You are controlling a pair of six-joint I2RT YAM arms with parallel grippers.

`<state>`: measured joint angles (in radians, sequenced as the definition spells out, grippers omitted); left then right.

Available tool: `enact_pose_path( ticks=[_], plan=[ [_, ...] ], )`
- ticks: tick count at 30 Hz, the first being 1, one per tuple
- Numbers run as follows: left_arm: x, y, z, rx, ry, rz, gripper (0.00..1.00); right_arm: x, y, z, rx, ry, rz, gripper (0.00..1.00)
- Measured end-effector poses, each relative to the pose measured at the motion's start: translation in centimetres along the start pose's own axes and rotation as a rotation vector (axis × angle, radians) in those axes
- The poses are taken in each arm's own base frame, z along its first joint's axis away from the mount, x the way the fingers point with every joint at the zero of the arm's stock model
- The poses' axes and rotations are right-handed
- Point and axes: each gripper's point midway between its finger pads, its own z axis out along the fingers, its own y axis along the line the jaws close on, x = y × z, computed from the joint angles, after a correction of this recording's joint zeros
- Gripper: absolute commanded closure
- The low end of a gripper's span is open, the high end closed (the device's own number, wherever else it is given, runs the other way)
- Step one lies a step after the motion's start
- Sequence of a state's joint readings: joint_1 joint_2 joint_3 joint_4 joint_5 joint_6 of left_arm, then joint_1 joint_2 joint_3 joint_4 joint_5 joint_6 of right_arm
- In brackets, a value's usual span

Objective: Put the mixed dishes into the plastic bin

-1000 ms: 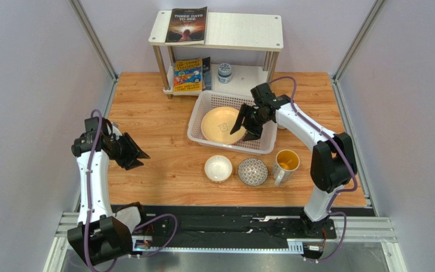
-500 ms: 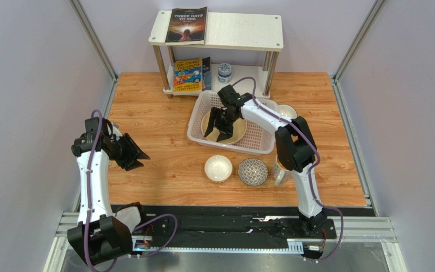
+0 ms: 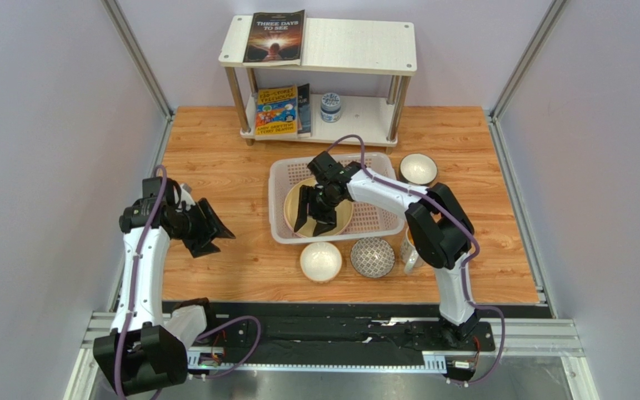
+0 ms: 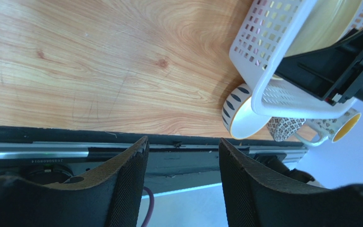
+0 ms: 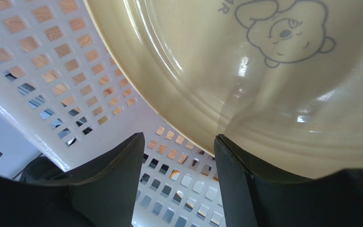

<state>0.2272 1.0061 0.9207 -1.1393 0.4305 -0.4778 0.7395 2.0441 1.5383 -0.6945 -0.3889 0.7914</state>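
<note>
Top external view. Student: Where did the dishes lie, and what were the claws doing?

Tutor: (a) The large pale yellow glazed plate (image 3: 344, 215) lay inside the whitish perforated plastic bin (image 3: 373, 218) on the wooden counter (image 3: 231, 150). (b) The right claw (image 3: 313, 218) hung over the plate. In the right wrist view its jaws stood apart with only mesh between them, gripping nothing. (c) The left claw (image 3: 215, 227) stood well apart to the left, open and empty. (d) Outside the bin were a small white bowl (image 3: 321, 260) and a grey patterned bowl (image 3: 372, 256) just beside its near wall, a second white bowl (image 3: 418, 168) to the right of it, and a yellow-lined mug (image 4: 335, 128).

Student: How would the remaining pieces handle?

Tutor: Probably as stiff, glossy ceramic: slippery, breakable, moderately heavy. A pinch across a bowl's rim, one finger inside and one outside, seemed the best hold; for the mug, the rim or handle. Each wanted lowering, not dropping, onto the plate.
</note>
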Motion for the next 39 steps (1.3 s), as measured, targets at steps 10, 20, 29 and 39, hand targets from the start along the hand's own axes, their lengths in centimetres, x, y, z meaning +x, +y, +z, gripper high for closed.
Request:
enact_pose_path(
  ticks=[10, 20, 29, 39],
  plan=[
    [1.3, -0.4, 0.6, 0.025, 0.019, 0.024, 0.38, -5.4, 4.8, -2.7, -0.077, -0.122, -0.044, 0.39],
    [1.6, -0.2, 0.4, 0.016, 0.014, 0.029, 0.38, -13.6, 4.6, 0.2, -0.093, -0.190, 0.021, 0.39],
    [2.0, 0.4, 0.2, -0.013, 0.017, 0.040, 0.38, -16.6, 2.8, 0.5, -0.098, -0.220, 0.114, 0.40],
    [3.8, -0.4, 1.5, 0.021, 0.076, 0.102, 0.38, -14.0, 2.8, -1.7, -0.143, -0.215, 0.134, 0.39]
  ],
)
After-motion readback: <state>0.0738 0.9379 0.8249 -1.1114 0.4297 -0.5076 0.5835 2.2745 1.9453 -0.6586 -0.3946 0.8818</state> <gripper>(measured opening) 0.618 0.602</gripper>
